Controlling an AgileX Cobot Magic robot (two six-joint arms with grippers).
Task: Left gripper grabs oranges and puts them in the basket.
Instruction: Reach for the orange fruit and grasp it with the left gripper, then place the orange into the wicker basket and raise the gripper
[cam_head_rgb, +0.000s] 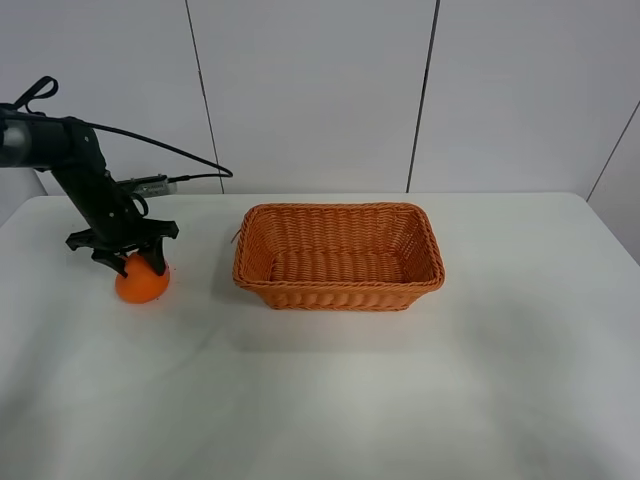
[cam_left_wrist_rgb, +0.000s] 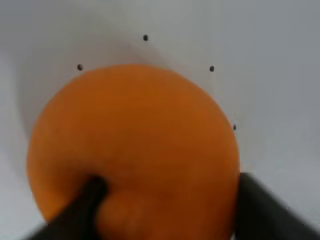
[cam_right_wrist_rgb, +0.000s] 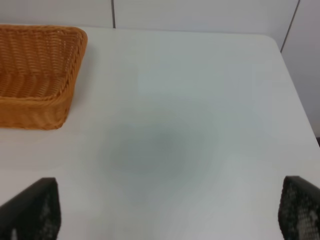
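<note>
The orange (cam_head_rgb: 142, 285) rests on the white table at the left, well left of the basket (cam_head_rgb: 338, 290). My left gripper (cam_head_rgb: 133, 262) is down over the top of the fruit, its dark fingers closed against both sides. In the left wrist view the orange (cam_left_wrist_rgb: 135, 145) fills much of the frame. One finger (cam_left_wrist_rgb: 75, 215) presses beside its raised neck and the other finger (cam_left_wrist_rgb: 262, 210) lies at its edge. The wicker basket holds nothing. My right gripper (cam_right_wrist_rgb: 165, 210) is open and holds nothing above bare table. It does not show in the high view.
The white table (cam_head_rgb: 330, 400) ends at a grey panelled wall behind. A black cable (cam_head_rgb: 170, 152) trails from the left arm over the table's back left. The basket's corner (cam_right_wrist_rgb: 35, 100) shows in the right wrist view.
</note>
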